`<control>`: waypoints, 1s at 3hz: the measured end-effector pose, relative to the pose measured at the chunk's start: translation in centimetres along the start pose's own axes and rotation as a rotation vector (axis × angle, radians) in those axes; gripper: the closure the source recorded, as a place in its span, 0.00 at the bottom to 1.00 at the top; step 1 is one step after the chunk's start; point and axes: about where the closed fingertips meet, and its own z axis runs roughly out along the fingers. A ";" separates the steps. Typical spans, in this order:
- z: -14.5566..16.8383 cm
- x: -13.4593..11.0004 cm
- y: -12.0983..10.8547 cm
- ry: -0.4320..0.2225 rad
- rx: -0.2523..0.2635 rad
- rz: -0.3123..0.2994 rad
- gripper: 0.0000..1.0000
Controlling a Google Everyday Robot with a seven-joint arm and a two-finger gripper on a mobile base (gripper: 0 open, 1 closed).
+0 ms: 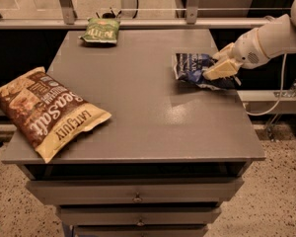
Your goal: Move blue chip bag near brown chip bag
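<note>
The blue chip bag [193, 68], small, crinkled and navy with white lettering, lies on the right side of the grey table [138, 107]. My gripper [220, 69] comes in from the right on a white arm [271, 38] and is closing on the bag's right end, covering part of it. The brown chip bag [42, 110], large with white "Sea Salt" lettering, lies at the table's front left corner and hangs over the left edge. It is far from the blue bag.
A small green bag [99, 30] lies at the table's back left. A rail with metal posts [138, 9] runs behind the table. Drawers [135, 196] sit below the top. A cable [281, 93] hangs at the right.
</note>
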 end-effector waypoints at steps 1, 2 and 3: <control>0.7 -2.7 1.6 -0.061 -0.045 -0.046 0.82; 1.8 -7.8 3.8 -0.149 -0.092 -0.121 1.00; 4.1 -12.7 7.0 -0.210 -0.146 -0.199 1.00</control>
